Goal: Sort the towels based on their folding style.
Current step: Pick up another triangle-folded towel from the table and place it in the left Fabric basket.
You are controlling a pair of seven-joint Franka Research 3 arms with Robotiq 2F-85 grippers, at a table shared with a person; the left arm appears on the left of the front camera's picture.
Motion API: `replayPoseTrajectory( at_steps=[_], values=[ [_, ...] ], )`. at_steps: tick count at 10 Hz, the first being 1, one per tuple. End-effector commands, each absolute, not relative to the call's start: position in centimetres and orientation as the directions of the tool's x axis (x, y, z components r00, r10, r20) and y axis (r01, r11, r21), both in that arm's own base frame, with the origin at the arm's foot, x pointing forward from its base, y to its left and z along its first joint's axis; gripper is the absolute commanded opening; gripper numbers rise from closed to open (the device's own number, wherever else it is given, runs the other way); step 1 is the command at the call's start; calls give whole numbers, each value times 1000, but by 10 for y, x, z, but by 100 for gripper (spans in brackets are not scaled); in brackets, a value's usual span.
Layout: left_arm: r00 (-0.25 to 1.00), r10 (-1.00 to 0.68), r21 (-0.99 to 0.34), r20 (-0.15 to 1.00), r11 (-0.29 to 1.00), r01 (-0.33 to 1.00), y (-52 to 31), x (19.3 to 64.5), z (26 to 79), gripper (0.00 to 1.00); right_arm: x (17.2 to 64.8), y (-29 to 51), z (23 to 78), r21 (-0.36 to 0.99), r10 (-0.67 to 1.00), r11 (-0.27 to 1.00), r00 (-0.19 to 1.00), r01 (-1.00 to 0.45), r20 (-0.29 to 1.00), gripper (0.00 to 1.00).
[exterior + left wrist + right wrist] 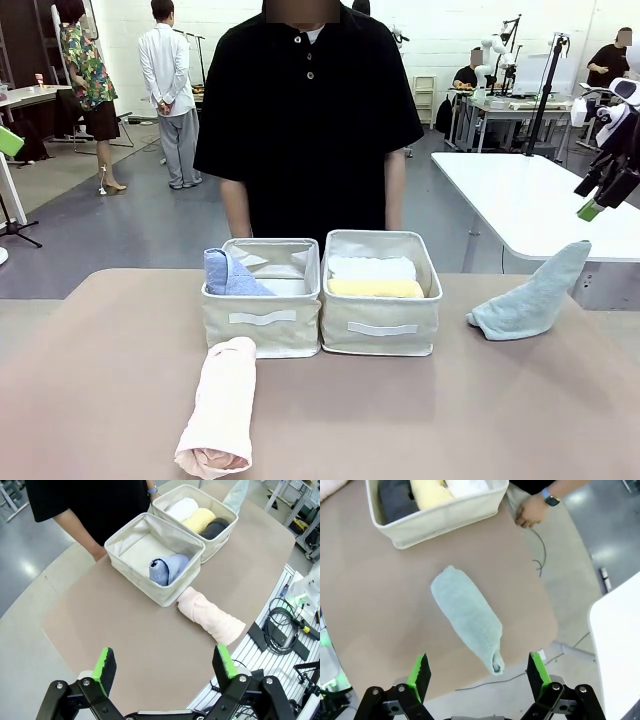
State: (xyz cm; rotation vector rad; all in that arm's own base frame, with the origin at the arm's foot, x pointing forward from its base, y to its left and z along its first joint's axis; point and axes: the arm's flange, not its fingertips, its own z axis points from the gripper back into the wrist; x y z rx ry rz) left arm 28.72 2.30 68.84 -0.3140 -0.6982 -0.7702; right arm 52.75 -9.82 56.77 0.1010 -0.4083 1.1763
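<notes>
While lying loose on the table (100,380), butting one end against the front of the left basket (262,318): the pink roll (220,405). Leaning inside that basket: the blue-grey cone (230,273). Packing the right basket (382,328) side by side: the white roll (372,268), yellow roll (375,288) and dark grey roll (215,528). Resting on the table with its narrow end sticking up, well apart from both baskets: the light blue cone (467,615). Hovering over its narrow end, jaws spread wide and gripping nothing: the right gripper (479,662). Hanging above bare table near the pink roll, likewise gaping and empty: the left gripper (164,655). Standing just behind the baskets: a person (305,120) in black.
</notes>
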Motion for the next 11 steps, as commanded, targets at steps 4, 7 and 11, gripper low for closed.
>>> replayPoseTrajectory(
  at_steps=[4, 7, 11],
  values=[
    [506, -529, -7, 682, 686, 727, 23, 288, 688, 100, 525, -84, 532, -349, 988, 25, -30, -937, 152, 100],
    [506, -529, -7, 682, 686, 727, 23, 288, 688, 100, 535, -75, 501, -259, 990, -52, -84, -964, 111, 100],
    [506, -529, -7, 682, 686, 727, 23, 288, 688, 100, 546, -85, 474, -190, 999, -37, -36, -981, -7, 100]
  ],
)
